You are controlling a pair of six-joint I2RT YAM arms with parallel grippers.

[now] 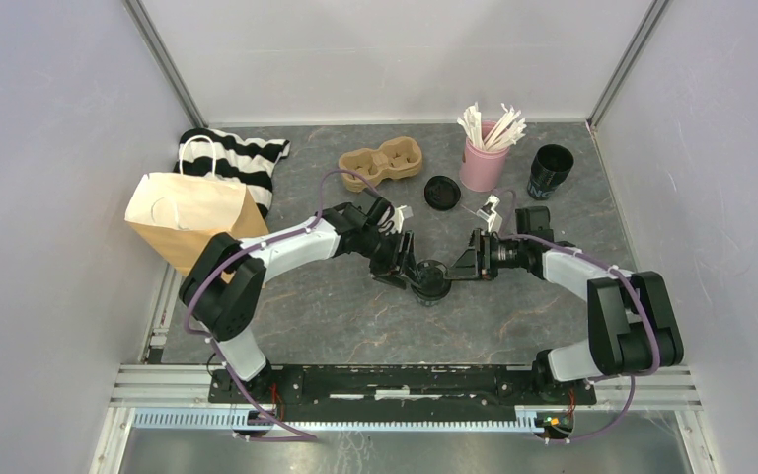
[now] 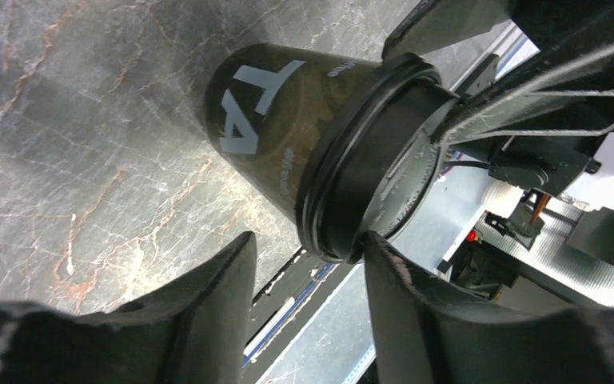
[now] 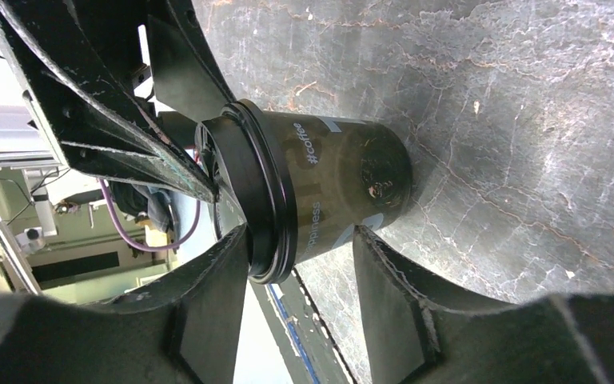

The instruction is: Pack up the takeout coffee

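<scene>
One takeout coffee [image 1: 431, 281], a black cup with pale lettering and a black lid on, stands upright mid-table. My left gripper [image 1: 410, 276] and right gripper [image 1: 459, 272] meet at its lid from either side. In the left wrist view the gripper [image 2: 308, 238] is half closed: one finger touches the lid [image 2: 368, 176], the other stands clear of the cup wall [image 2: 256, 104]. In the right wrist view the gripper [image 3: 300, 232] has one finger on the lid [image 3: 248, 184] and the other tip at the cup wall [image 3: 336, 172]; contact there is unclear. A second black cup [image 1: 550, 170] stands lidless at the back right.
A loose black lid [image 1: 441, 192] lies beside a pink cup of white sticks [image 1: 484, 158]. The brown two-hole carrier tray [image 1: 382, 161] sits at the back centre. At the left are a brown paper bag [image 1: 188, 212] and a striped cloth [image 1: 242, 158].
</scene>
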